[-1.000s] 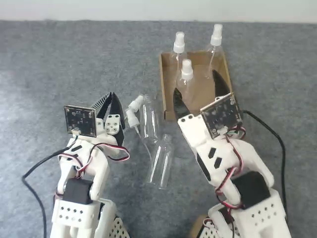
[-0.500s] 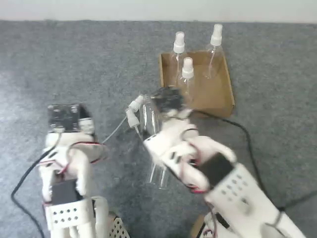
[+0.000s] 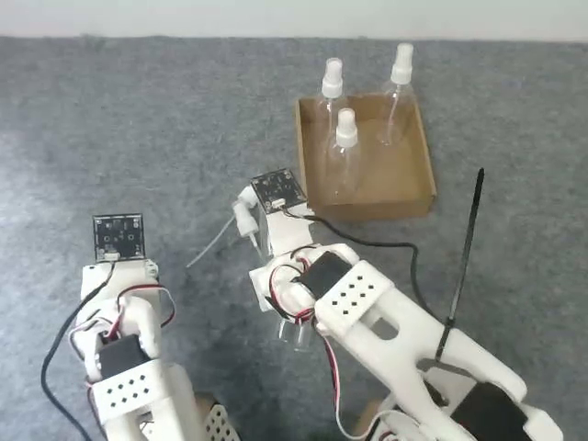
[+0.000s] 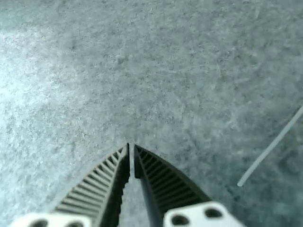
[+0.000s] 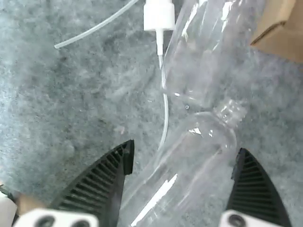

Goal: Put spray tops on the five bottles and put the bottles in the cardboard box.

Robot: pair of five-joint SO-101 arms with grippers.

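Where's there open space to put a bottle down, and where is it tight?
Bare carpet lies left of the cardboard box, ahead of the left gripper, and right of the box. The box's front right corner is free. It is crowded by the right gripper, where loose bottles and spray tops lie.

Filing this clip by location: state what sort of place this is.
Probably a robotics test bench, not a factory: a grey felt-like mat is the work surface, two small white arms sit side by side, and a cardboard box holds three capped spray bottles.
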